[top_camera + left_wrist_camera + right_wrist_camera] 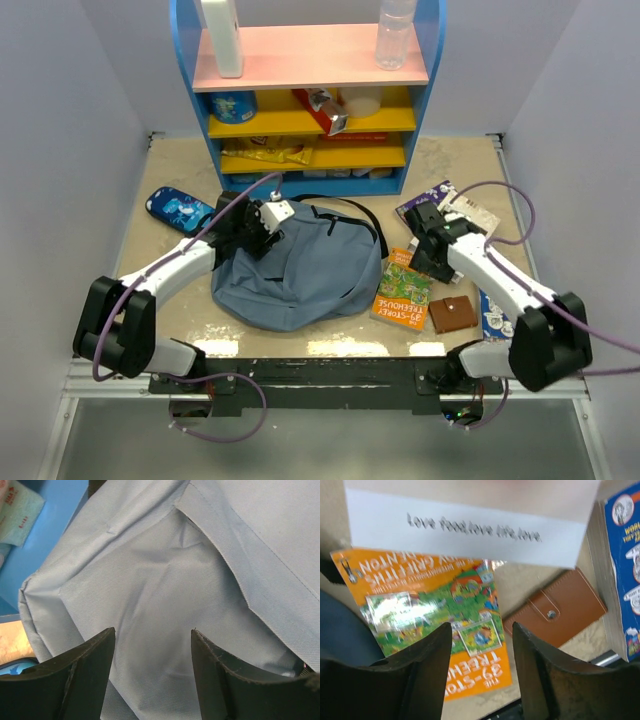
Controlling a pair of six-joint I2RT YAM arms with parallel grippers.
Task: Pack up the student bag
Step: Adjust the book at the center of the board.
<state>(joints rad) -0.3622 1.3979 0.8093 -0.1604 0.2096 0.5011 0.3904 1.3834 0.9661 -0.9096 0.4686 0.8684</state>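
The slate-blue student bag (pixel 300 268) lies flat in the middle of the table, black straps across its top. My left gripper (pixel 252 238) is open at the bag's upper left corner. In the left wrist view the bag's fabric (pixel 165 580) fills the frame and the left gripper (pixel 152 636) has open jaws just above the cloth, holding nothing. My right gripper (pixel 418 260) is open above an orange picture book (pixel 402 296) right of the bag. In the right wrist view the right gripper (pixel 482 629) hovers over that book (pixel 435 605), empty.
A brown wallet (pixel 452 314) and a blue book (pixel 490 316) lie at the right front. A purple book (pixel 425 200) and a white booklet (pixel 470 214) lie behind. A small blue pouch (pixel 178 210) is at the left. A shelf unit (pixel 310 100) stands at the back.
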